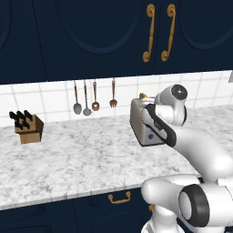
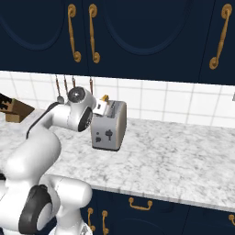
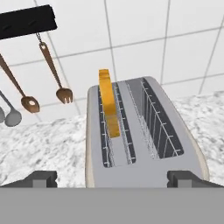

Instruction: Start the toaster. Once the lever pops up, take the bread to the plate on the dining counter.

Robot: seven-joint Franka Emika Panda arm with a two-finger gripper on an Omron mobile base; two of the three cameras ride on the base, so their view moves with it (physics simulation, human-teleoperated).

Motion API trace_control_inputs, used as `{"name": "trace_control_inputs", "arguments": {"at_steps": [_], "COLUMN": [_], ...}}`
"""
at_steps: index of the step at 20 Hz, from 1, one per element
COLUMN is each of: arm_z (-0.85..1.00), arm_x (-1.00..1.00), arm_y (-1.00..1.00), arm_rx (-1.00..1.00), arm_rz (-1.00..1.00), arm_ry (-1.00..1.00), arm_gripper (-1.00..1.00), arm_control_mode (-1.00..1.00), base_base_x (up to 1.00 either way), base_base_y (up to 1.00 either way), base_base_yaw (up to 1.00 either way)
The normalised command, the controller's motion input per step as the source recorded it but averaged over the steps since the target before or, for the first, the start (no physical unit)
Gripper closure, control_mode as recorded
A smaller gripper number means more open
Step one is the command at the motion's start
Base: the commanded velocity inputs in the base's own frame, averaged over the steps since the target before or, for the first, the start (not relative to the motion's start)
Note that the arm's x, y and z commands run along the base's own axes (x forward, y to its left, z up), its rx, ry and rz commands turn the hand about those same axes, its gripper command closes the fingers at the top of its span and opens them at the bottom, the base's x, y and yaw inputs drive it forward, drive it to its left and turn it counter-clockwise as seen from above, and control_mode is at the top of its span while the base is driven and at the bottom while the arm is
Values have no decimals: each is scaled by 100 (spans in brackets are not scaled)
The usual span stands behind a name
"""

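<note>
Marbled wall counter point(image 1: 68, 159) carrying the toaster point(image 2: 110, 126), bread point(image 3: 108, 103) upright in its left slot. Gripper point(image 3: 112, 178) wide open, empty, above the toaster's near end. Risk: descending fingers strike the body, missing the lever point(image 2: 109, 134).

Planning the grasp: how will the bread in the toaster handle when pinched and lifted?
The bread looks thin and flat, so probably light and fairly stiff, though a hard pinch might crumble it. It stands on edge in the toaster slot, partly sunk, so it may snag the wire guides unless pulled straight up.
</note>
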Motion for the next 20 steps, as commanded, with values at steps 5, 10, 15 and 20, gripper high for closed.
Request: {"name": "trace_control_inputs", "arguments": {"at_steps": [5,10,15,20], "arm_z": [-28,-29,-24,-14], "arm_x": [38,30,34,39], "arm_y": [-3,0,0,0], "arm_rx": [0,-1,-2,-1], "arm_rz": [0,0,0,0], "arm_ry": [5,0,-3,0], "arm_gripper": [-100,-100,-100,-100], "arm_control_mode": [-100,-100,-100,-100], "base_base_x": [0,0,0,0], "base_base_y": [0,0,0,0], "base_base_yaw": [0,0,0,0]}}
